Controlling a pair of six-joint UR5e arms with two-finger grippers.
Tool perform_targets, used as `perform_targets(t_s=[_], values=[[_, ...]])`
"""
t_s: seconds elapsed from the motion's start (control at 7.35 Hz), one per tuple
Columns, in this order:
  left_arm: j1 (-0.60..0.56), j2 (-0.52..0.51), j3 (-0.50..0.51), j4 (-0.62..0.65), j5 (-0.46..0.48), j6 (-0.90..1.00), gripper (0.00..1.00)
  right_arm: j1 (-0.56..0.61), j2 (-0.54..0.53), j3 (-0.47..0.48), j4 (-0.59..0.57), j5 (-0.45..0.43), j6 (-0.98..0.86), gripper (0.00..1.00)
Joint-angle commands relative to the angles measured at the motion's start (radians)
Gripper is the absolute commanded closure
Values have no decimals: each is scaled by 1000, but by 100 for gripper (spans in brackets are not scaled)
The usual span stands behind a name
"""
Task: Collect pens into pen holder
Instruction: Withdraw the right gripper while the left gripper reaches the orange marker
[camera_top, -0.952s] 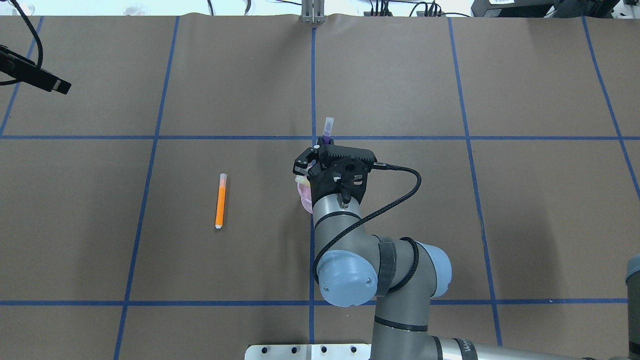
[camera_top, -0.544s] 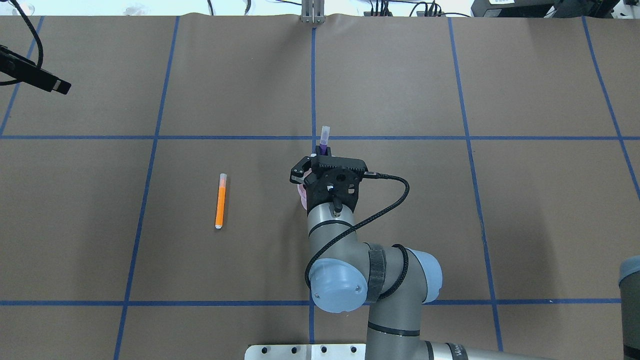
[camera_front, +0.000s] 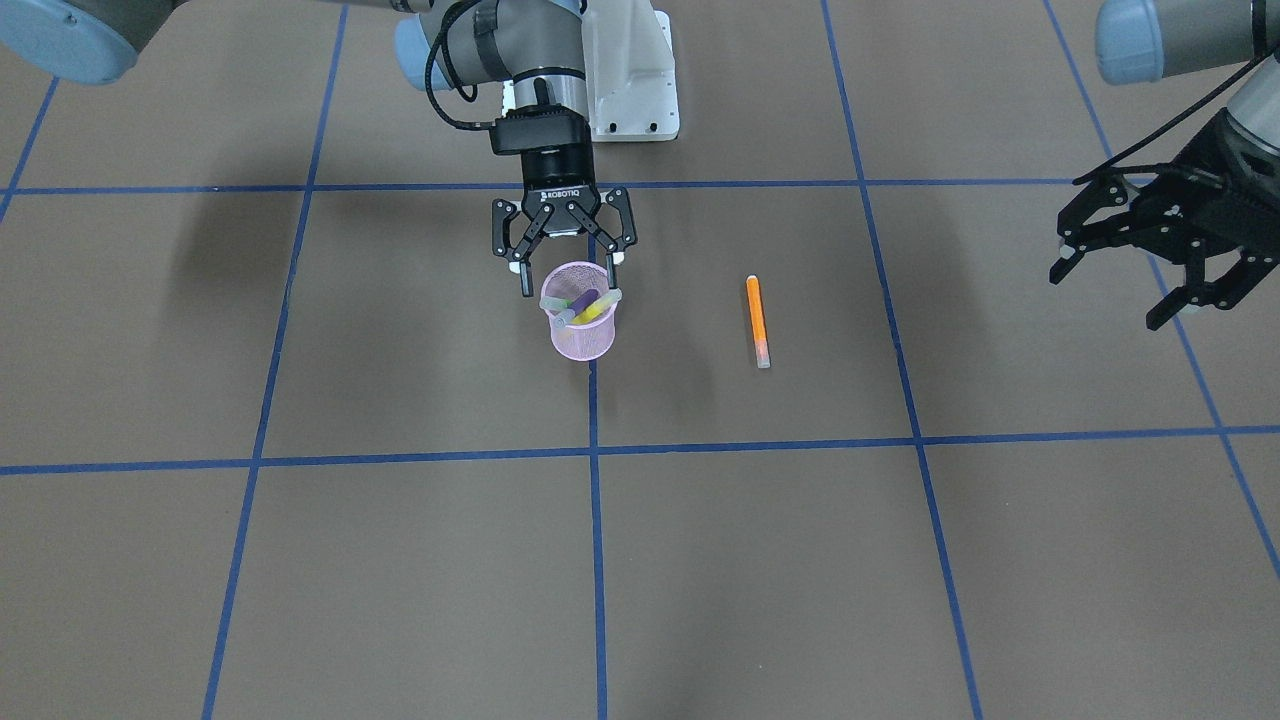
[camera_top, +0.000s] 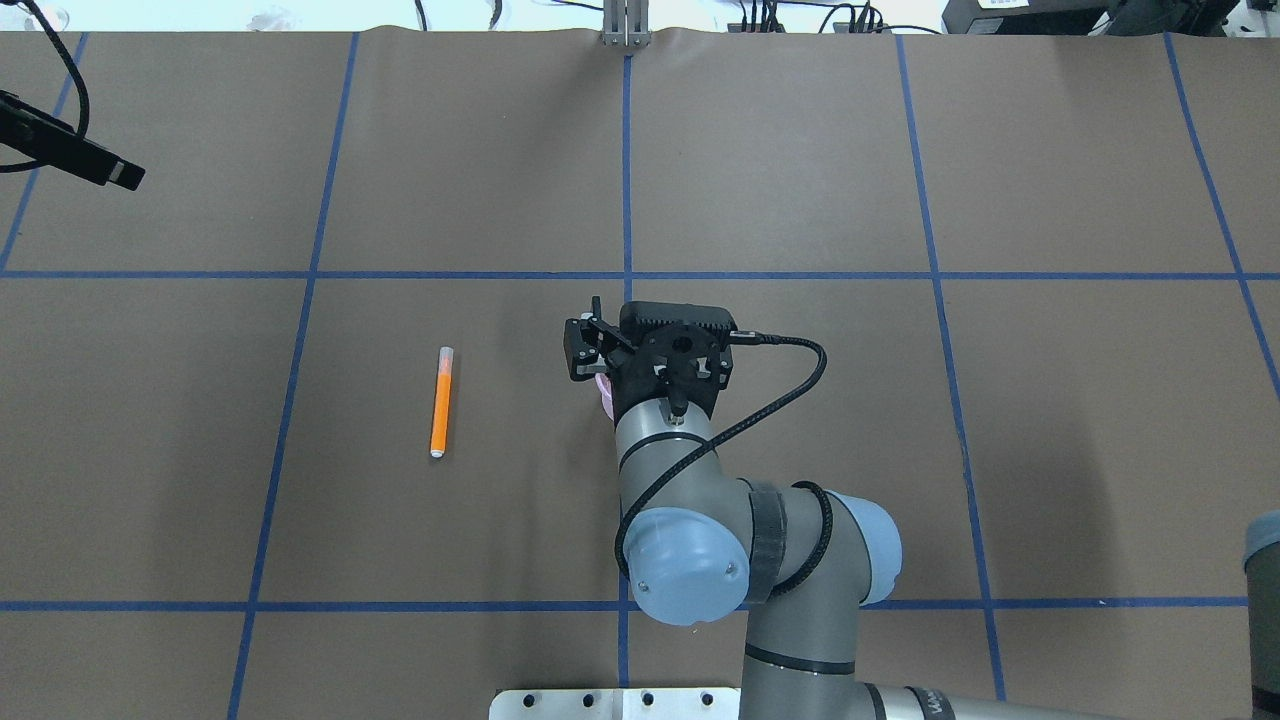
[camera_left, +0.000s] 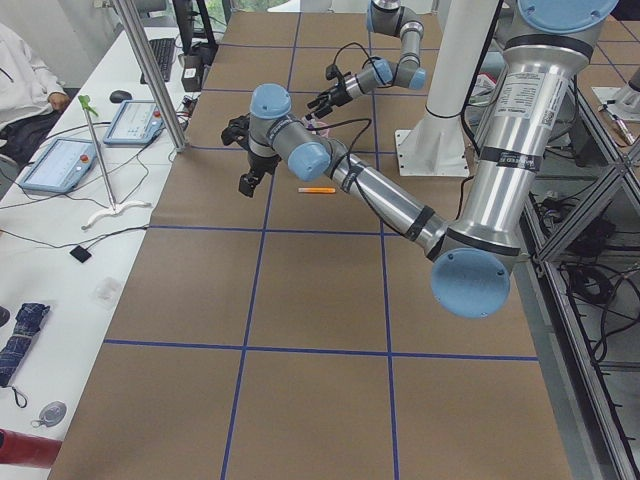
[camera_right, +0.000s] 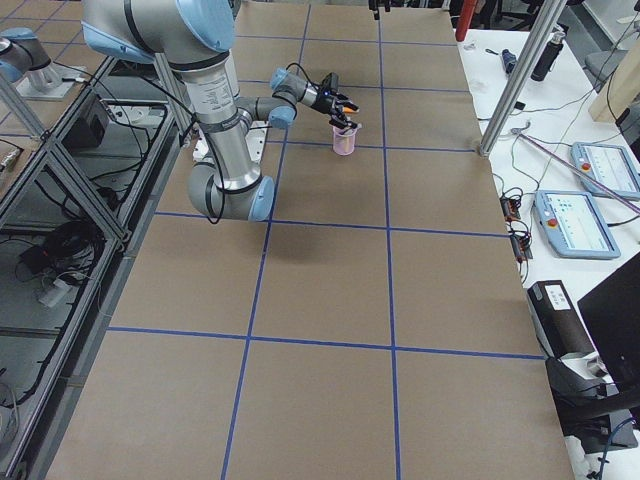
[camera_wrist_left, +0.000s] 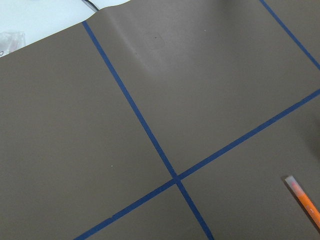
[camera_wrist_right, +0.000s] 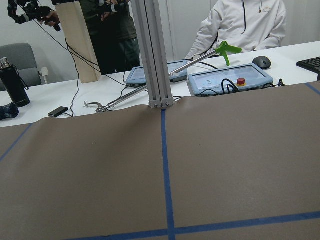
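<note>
The pink mesh pen holder (camera_front: 580, 335) stands near the table's middle. A purple pen (camera_front: 584, 299) and a yellow pen (camera_front: 598, 311) lean inside it, along with pale caps. My right gripper (camera_front: 568, 268) hangs open just above its rim, holding nothing. In the overhead view the right gripper (camera_top: 598, 350) covers the holder, leaving only a pink sliver (camera_top: 603, 388). An orange pen (camera_front: 757, 320) (camera_top: 440, 402) lies flat on the table, apart from the holder on the robot's left side. My left gripper (camera_front: 1140, 268) hovers open and empty far out on that side.
Brown paper with blue tape lines covers the table (camera_top: 800, 180). The left wrist view shows the orange pen's capped end (camera_wrist_left: 302, 196) at its lower right. Beyond the far edge stand a metal post (camera_wrist_right: 152, 60), tablets (camera_wrist_right: 227, 80) and seated people.
The purple pen that stuck up beyond my right gripper is gone from it and now sits in the holder. The gripper has shifted slightly towards the robot's base.
</note>
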Motion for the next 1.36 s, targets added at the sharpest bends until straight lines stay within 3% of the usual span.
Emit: perform_targets(t_s=[0.0, 0.14, 0.27, 0.41, 0.54, 0.82, 0.95, 1.22], values=[[67, -1, 6, 0, 0, -59, 0, 144, 3, 92, -166, 327, -16, 1], [119, -7, 7, -14, 3, -172, 0, 234, 4, 103, -201, 514, -37, 1], [177, -19, 7, -34, 64, -281, 0, 331, 1, 102, -209, 694, -83, 1], [273, -47, 7, -34, 181, -419, 0, 434, -2, 96, -232, 867, -135, 1], [370, -82, 14, -32, 286, -580, 0, 527, 0, 96, -306, 1004, -222, 1], [495, -152, 98, -29, 400, -716, 0, 708, -49, 96, -330, 1248, -442, 1], [538, -185, 140, -34, 438, -751, 0, 764, -78, 96, -330, 1310, -534, 0], [599, -229, 199, -34, 442, -807, 1, 788, -104, 97, -328, 1326, -585, 0]])
